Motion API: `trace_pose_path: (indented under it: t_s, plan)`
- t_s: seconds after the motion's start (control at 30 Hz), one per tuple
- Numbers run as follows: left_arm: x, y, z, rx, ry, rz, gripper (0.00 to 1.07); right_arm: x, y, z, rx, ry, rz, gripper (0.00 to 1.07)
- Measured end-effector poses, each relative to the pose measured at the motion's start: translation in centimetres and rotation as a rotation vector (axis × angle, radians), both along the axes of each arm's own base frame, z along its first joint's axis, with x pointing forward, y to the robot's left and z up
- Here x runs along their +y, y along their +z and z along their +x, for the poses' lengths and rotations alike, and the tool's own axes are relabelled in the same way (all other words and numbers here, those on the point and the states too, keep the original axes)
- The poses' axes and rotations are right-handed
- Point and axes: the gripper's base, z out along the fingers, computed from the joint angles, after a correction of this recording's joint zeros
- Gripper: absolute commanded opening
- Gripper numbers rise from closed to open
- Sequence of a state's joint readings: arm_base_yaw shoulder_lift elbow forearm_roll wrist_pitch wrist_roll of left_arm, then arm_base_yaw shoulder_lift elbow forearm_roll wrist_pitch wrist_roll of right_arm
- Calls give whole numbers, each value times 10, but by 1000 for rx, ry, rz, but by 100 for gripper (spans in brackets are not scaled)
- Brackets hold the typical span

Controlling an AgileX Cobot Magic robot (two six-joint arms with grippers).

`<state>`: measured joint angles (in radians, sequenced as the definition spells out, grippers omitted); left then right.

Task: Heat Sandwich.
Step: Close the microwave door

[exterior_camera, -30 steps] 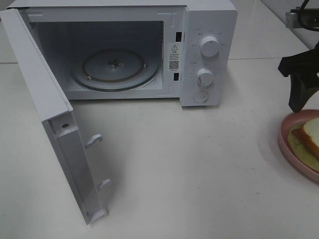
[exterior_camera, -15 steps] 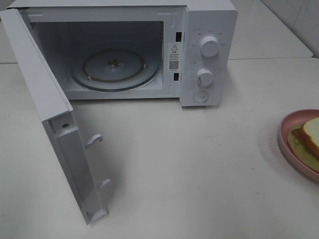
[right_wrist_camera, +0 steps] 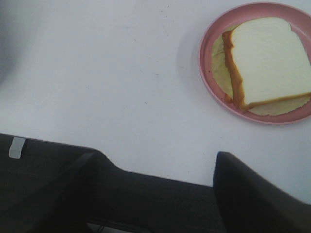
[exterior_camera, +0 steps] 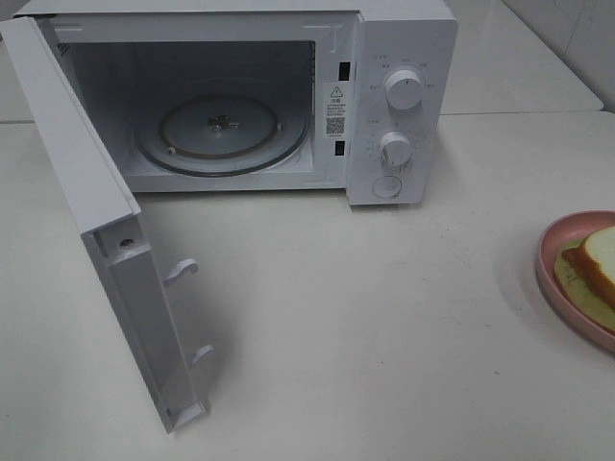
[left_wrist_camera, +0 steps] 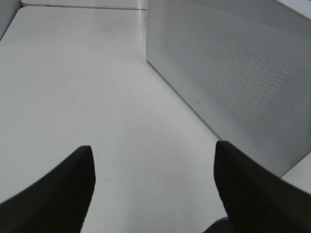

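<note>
The sandwich (exterior_camera: 598,264), white bread with tan crust over pale green lettuce, lies flat on a pink plate (exterior_camera: 550,252) at the table's (exterior_camera: 384,327) right edge, long axis unclear. The microwave (exterior_camera: 404,58) stands open, well apart. Left gripper (left_wrist_camera: 153,182) and right gripper (right_wrist_camera: 155,189) both gape wide, empty.
</note>
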<state>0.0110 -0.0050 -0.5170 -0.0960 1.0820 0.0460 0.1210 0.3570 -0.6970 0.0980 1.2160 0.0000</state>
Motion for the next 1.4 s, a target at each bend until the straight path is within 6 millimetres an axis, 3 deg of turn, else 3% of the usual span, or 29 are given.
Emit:
trace_pose_path:
  t_s: [0.1,0.37,0.73,1.4]
  plan:
    - [0,0,0,0,0,0,66,-3,-13,-16,-56,-6,-5,67]
    - [0,0,0,0,0,0,66,-10,-36,-29,-159,-35,-41,67]
    - [0,0,0,0,0,0,66,-11,-36,-36,-354,-46,-17,67]
    - [0,0,0,0,0,0,66,-11,-39,-32,-373,-47,-14,67]
